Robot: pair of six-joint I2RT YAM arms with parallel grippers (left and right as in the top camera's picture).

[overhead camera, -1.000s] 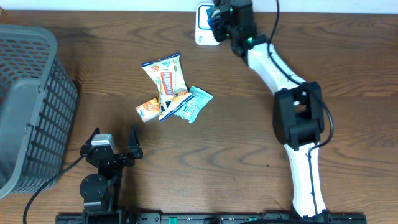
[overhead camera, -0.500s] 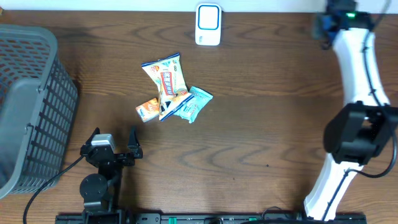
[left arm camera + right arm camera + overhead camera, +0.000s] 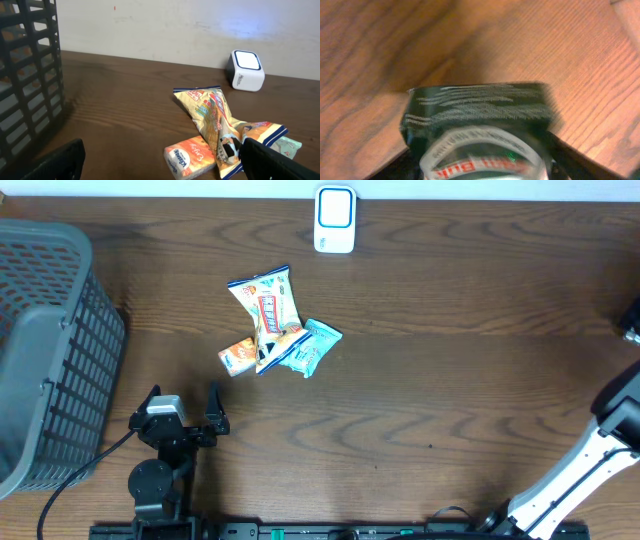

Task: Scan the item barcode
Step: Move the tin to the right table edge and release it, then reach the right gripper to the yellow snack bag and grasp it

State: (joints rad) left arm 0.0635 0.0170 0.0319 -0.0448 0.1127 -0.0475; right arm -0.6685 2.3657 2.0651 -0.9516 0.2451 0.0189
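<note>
From above, the left gripper [image 3: 184, 395] is spread wide, near a heap of snack packets [image 3: 275, 325], with a basket [image 3: 50, 350] to the left and the scanner [image 3: 334, 220] at the far edge. The left wrist shows those packets just ahead. The right wrist, blurred, shows a dark green packet [image 3: 477, 107] between the right gripper [image 3: 482, 164] fingers; I cannot tell whether it is pinched.

Right arm [image 3: 610, 430] runs off the overhead's right edge, so its gripper isn't in that view. Right wrist view is blurred: dark green item [image 3: 480, 107] with a round label, red lettering unreadable, clipped at the bottom. The right gripper fingers [image 3: 575, 162] are just dark slivers in the corners, so can't tell grip. Basket [image 3: 50, 350] is clipped at the left. In the left wrist view, the teal packet [image 3: 292, 146] is mostly hidden behind the yellow packet [image 3: 260, 132] and the gripper finger.
</note>
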